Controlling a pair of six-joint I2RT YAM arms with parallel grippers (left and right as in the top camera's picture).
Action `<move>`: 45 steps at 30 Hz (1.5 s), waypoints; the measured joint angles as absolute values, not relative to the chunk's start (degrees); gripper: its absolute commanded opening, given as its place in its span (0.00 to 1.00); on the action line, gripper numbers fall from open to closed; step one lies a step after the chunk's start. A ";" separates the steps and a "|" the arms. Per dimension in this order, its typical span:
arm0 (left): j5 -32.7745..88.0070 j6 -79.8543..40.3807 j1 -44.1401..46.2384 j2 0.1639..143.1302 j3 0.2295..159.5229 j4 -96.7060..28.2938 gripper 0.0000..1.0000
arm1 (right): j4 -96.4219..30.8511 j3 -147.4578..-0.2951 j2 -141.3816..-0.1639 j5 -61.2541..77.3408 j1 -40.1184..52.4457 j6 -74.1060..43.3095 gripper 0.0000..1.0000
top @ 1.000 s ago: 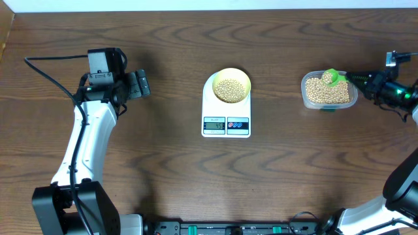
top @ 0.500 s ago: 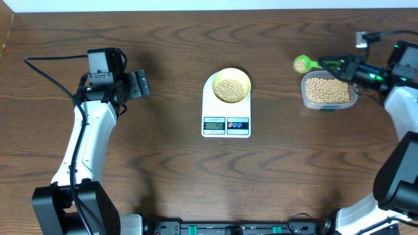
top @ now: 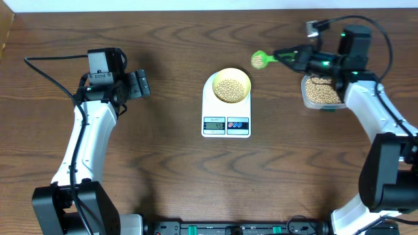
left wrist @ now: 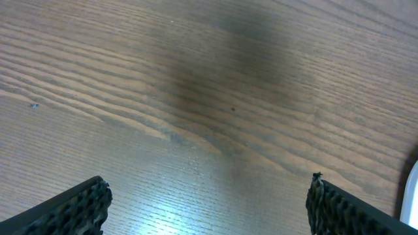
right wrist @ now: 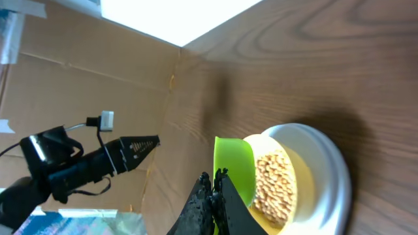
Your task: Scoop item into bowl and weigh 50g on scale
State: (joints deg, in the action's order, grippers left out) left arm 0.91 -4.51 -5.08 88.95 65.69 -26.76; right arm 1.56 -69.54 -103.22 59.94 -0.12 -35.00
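The pale yellow bowl [top: 231,86] holds a mound of tan beans [top: 230,89] and stands on the white scale [top: 226,121]. My right gripper [top: 292,55] is shut on the handle of a green scoop [top: 259,60]. The scoop carries a few beans and hangs above the table, just up and right of the bowl. In the right wrist view the scoop [right wrist: 234,166] stands right before the bowl [right wrist: 295,163] of beans [right wrist: 273,184], and the gripper [right wrist: 214,189] is pinched on its handle. My left gripper [top: 138,84] is open over bare wood at the left [left wrist: 209,215].
A clear plastic container [top: 322,92] full of beans sits right of the scale, under my right arm. The scale's display and buttons [top: 226,124] face the table's front. A black cable [top: 49,73] runs over my left arm.
My right arm has lifted the loaded scoop out of the clear container and carried it left toward the bowl. The left arm has not moved.
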 measured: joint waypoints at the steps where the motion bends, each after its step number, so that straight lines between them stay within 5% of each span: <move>1: 0.91 -4.51 -5.08 88.95 65.69 -26.76 0.98 | 2.00 -69.54 -103.22 59.11 0.84 -35.55 0.01; 45: 0.91 -4.51 -5.08 88.95 65.69 -26.76 0.98 | -1.96 -69.54 -103.22 41.36 15.03 -21.17 0.01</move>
State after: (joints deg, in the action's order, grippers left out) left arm 0.91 -4.51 -5.08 88.95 65.69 -26.76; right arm -1.96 -69.54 -103.22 41.36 15.03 -21.17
